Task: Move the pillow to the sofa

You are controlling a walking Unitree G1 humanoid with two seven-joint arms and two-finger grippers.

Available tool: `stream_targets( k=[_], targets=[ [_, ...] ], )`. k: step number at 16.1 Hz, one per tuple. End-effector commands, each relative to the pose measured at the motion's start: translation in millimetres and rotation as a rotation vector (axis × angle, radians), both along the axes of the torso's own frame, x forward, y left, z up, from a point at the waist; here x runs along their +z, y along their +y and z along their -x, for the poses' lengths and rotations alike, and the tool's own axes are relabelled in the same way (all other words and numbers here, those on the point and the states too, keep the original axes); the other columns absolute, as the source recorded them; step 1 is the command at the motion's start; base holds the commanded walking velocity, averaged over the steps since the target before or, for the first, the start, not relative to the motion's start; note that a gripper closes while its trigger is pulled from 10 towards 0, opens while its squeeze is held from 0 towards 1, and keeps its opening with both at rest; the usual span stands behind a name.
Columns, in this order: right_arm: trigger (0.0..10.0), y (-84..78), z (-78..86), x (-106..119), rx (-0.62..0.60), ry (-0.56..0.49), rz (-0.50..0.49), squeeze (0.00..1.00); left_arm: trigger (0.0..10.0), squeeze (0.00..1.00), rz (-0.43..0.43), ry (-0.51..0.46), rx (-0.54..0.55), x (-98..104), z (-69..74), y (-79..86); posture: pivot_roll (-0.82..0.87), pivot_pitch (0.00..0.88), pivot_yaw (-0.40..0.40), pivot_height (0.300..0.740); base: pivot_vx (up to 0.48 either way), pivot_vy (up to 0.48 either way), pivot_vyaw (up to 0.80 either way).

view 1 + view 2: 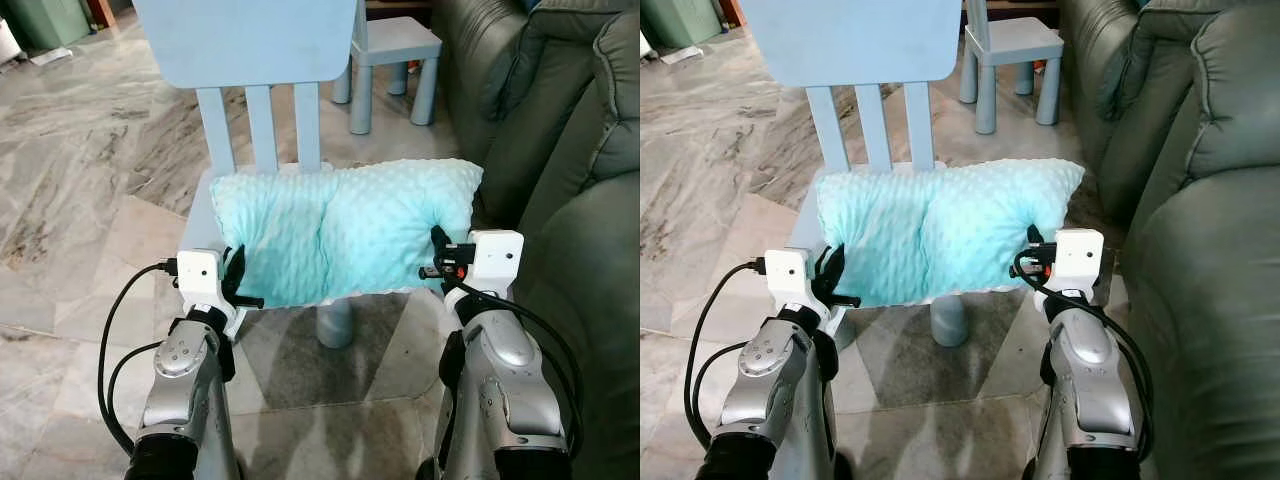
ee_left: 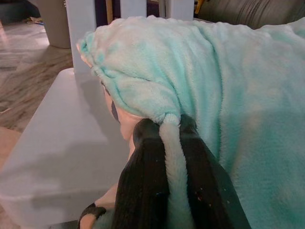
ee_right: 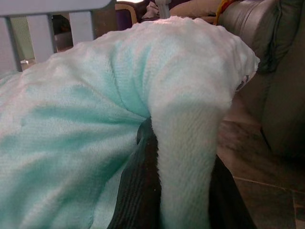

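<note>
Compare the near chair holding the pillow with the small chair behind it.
The near chair stands directly ahead of the robot and bears the mint pillow; the small chair stands farther off beside the sofa with a bare seat. The near chair looks larger in view. Both are pale blue, standing upright on the marble floor.

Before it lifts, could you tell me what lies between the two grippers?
The pillow spans from left gripper to right gripper, each pinching an edge, in the eye views.
</note>
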State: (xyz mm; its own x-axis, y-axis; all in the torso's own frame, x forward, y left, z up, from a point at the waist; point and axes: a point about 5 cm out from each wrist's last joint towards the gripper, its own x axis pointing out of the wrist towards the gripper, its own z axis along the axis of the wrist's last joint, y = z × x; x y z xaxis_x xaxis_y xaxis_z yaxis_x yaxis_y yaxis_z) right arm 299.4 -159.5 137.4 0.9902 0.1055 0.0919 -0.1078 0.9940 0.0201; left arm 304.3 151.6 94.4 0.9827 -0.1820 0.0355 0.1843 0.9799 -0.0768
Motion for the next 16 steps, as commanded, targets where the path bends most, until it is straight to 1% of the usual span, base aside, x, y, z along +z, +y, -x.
stream_targets(
  k=[1, 10, 16],
  targets=[
    [10.0, 1.8, 1.0, 8.1, 0.000, -0.031, -0.006, 0.00, 10.0, 0.00, -0.016, -0.003, -0.003, 3.0, -3.1, 1.3, -0.13, 0.000, 0.062, 0.369, 0.000, 0.000, 0.00],
    [10.0, 0.9, -0.1, 9.3, 0.000, -0.034, -0.011, 0.00, 10.0, 0.00, -0.018, -0.003, -0.016, 3.2, -5.6, -2.0, -0.14, 0.000, 0.065, 0.469, 0.000, 0.000, 0.00],
    [10.0, -0.7, -1.0, 10.7, -0.002, -0.039, -0.009, 0.00, 10.0, 0.00, -0.019, -0.007, -0.031, 4.1, -8.0, -5.9, -0.15, 0.000, 0.067, 0.519, 0.000, 0.000, 0.00]
  ],
)
